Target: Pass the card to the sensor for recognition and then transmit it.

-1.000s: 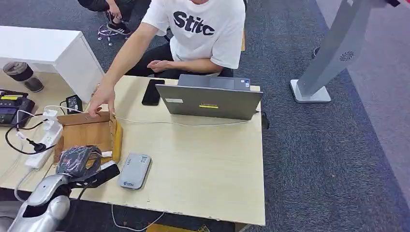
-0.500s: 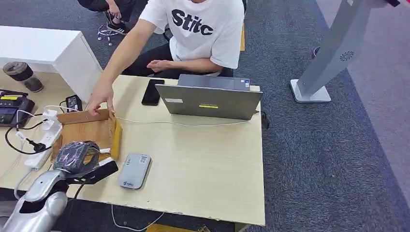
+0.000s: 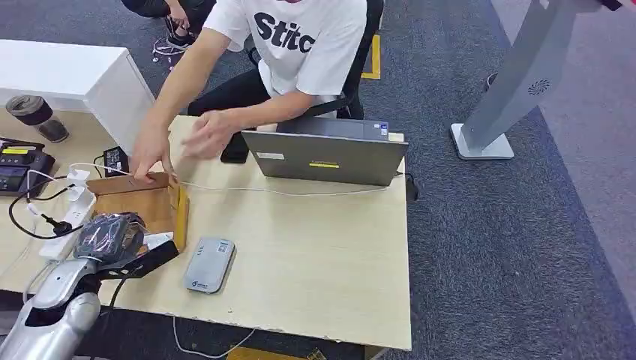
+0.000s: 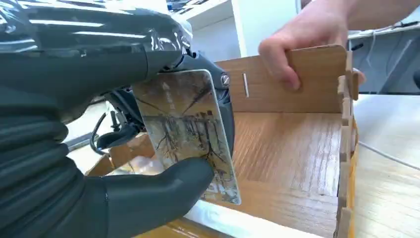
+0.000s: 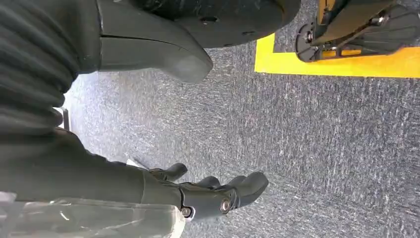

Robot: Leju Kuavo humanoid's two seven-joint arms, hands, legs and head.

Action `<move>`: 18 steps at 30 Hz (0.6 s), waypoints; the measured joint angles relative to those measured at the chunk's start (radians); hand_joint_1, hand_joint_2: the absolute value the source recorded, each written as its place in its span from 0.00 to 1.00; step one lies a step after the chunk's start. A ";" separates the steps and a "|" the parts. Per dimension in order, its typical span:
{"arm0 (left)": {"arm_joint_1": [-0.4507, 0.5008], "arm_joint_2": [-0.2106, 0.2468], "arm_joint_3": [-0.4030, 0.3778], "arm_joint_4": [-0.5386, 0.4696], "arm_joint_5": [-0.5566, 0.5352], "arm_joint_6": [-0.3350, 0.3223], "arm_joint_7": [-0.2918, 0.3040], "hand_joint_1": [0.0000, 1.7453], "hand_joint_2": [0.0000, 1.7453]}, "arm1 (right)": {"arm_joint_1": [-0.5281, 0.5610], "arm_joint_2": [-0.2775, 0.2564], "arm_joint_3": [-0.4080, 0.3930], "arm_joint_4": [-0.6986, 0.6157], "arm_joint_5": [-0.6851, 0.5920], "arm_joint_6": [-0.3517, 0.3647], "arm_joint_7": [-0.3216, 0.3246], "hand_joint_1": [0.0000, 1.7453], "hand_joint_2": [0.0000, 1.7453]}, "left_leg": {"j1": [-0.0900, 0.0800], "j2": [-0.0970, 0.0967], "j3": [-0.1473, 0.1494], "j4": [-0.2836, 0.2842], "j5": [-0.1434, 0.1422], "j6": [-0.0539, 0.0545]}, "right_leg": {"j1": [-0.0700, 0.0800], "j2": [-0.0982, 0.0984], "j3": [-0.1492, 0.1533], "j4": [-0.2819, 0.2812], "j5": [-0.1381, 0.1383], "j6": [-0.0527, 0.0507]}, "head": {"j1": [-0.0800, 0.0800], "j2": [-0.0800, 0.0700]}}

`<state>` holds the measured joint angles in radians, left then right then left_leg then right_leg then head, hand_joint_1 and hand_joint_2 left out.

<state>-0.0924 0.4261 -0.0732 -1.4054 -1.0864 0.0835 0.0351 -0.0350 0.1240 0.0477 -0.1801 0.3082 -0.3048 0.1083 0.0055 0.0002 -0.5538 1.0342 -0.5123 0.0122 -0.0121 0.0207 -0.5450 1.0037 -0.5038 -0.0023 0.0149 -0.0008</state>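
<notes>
Over the box (image 4: 292, 144), the wrist view shows the left hand (image 4: 148, 198) pinching the card (image 4: 185, 131), the head view the reader (image 3: 209, 264) on a tan table (image 3: 322, 255); right hand (image 5: 208, 193) loosely curled, empty.

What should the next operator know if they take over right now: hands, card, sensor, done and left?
Left hand holds the card between thumb and fingers, over the wooden tray that a person's hand steadies by its back wall.
Right hand hangs over the carpet, holding nothing, fingers loosely curled.
Grey sensor lies on the table just right of the tray.
Done: card gripped.
Left: present it to the sensor, then hand it on.
</notes>
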 joint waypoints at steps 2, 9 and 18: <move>-0.003 0.001 0.000 0.000 0.000 0.000 0.000 1.00 1.00 | 0.000 0.000 0.000 0.000 0.000 0.000 0.000 0.00 1.00 | 0.000 0.000 0.000 0.000 0.000 0.000 | 0.000 0.000 0.000 0.000 0.000 0.000 | 0.000 0.000; -0.005 0.001 0.000 0.000 0.000 0.000 0.000 1.00 1.00 | 0.000 0.000 0.000 0.000 0.000 0.000 0.000 0.00 1.00 | 0.000 0.000 0.000 0.000 0.000 0.000 | 0.000 0.000 0.000 0.000 0.000 0.000 | 0.000 0.000; -0.018 0.001 0.000 -0.005 0.004 0.063 -0.011 1.00 1.00 | 0.000 0.000 0.000 0.000 0.004 0.000 0.000 0.00 1.00 | 0.000 0.000 0.000 0.000 0.000 0.000 | 0.000 0.000 0.000 0.000 0.000 0.000 | 0.000 0.000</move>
<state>-0.1107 0.4276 -0.0732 -1.4099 -1.0823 0.1461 0.0244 -0.0349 0.1240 0.0473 -0.1801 0.3121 -0.3044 0.1083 0.0054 0.0004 -0.5541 1.0343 -0.5124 0.0122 -0.0121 0.0208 -0.5454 1.0037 -0.5038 -0.0022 0.0145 -0.0008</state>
